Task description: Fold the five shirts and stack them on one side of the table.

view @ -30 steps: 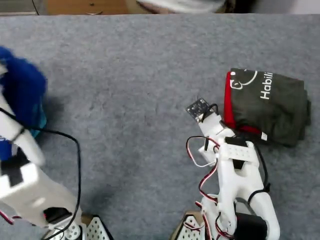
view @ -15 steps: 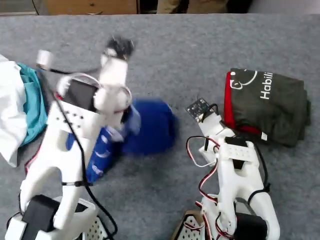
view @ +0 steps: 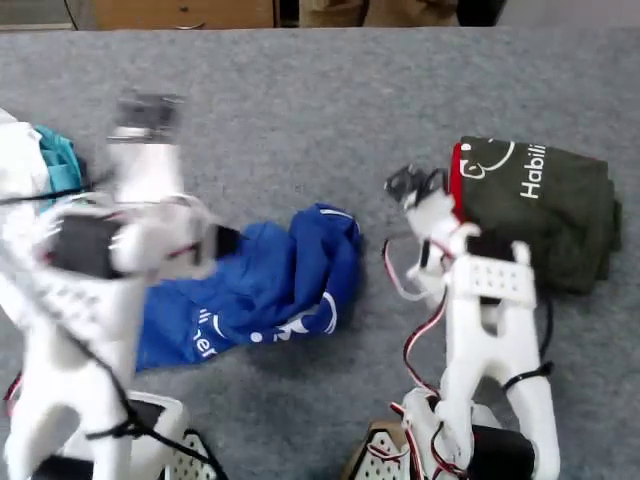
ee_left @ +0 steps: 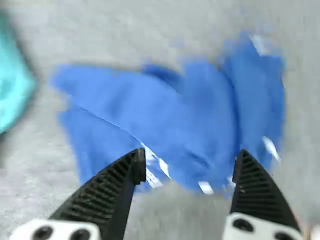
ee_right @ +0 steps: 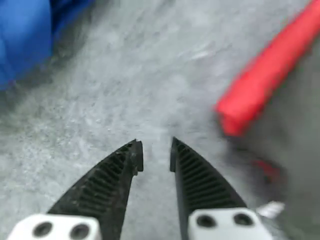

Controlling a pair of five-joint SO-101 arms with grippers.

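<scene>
A crumpled blue shirt (view: 270, 285) lies on the grey table (view: 300, 110), left of centre. My left gripper (ee_left: 190, 157) hovers open above the blue shirt (ee_left: 190, 115), with nothing between its fingers. At the right, a folded dark grey shirt (view: 540, 215) lies on a folded red one (view: 458, 205). My right gripper (ee_right: 155, 147) is just above bare table beside the red shirt's edge (ee_right: 265, 80), its fingers a narrow gap apart and empty. The blue shirt (ee_right: 25, 35) shows off to its other side.
A white shirt (view: 20, 150) and a teal shirt (view: 60, 160) are bunched at the table's left edge. The teal one (ee_left: 10, 95) lies beside the blue shirt. Bare table stretches across the back and between the blue shirt and the folded stack.
My left arm swung the blue shirt from the far left to the middle and let it go. My right arm shifted a little toward the back.
</scene>
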